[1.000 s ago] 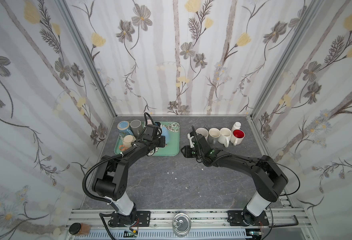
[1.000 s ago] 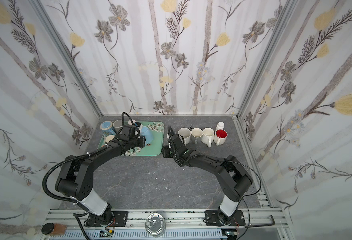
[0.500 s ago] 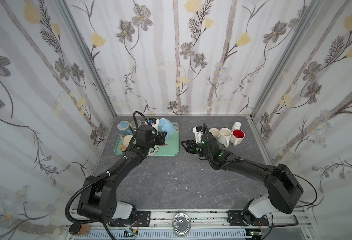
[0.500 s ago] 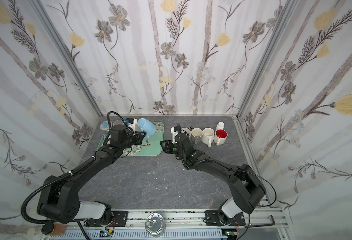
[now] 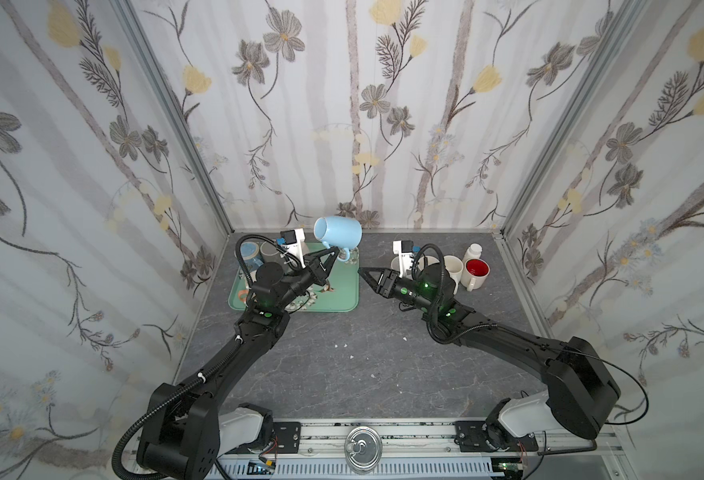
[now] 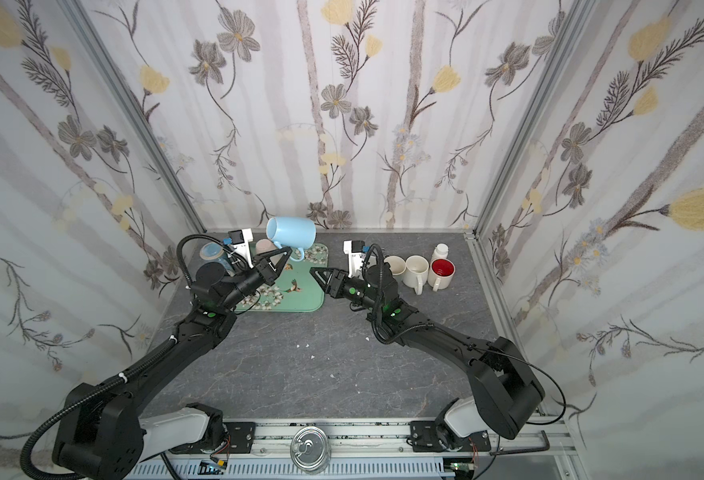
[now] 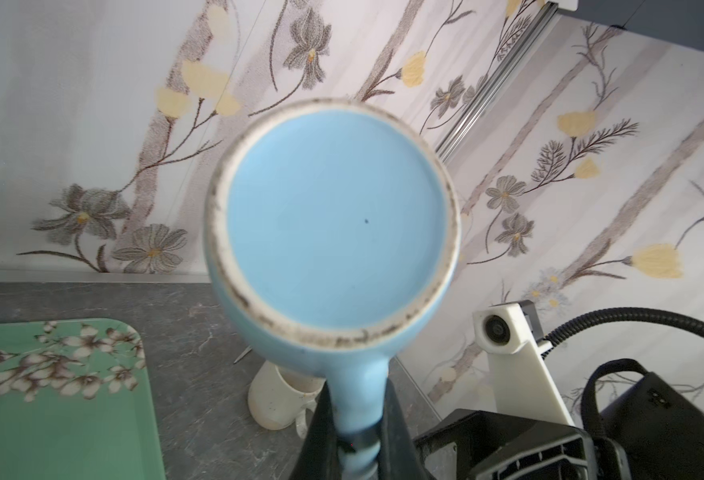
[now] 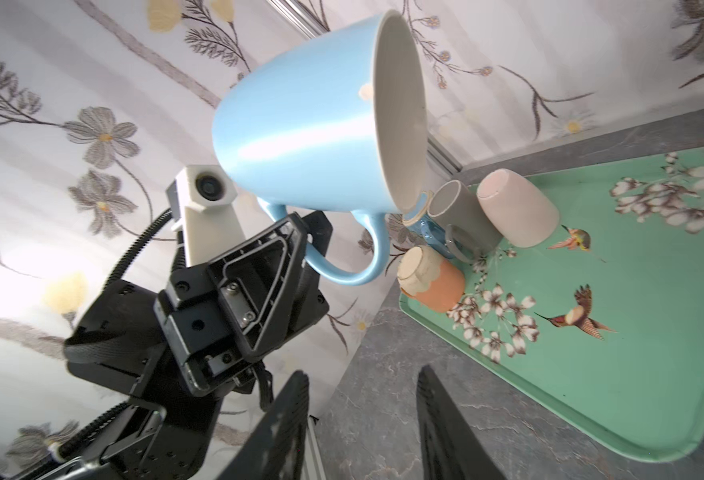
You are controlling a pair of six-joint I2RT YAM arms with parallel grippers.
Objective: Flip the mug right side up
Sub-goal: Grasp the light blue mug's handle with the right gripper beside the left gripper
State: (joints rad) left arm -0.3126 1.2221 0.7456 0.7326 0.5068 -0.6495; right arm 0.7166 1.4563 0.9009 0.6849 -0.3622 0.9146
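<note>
You're mid-flip: left end effector [image 5: 332, 252] pinches the sideways blue mug [image 5: 339, 234] by its handle, upper centre; right end effector [image 5: 366, 276] spread, empty. Next, roll it upright.

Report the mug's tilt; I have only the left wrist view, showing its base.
Observer: The mug lies sideways in midair, mouth toward the right in both top views.
Operator: Check the right end effector.
Observer: The right end effector is open, empty, apart from the mug.
Operator: Name what's on the tray.
Observer: A blue cup, gray cup, pink cup and orange cup, grouped at one corner of the tray.
</note>
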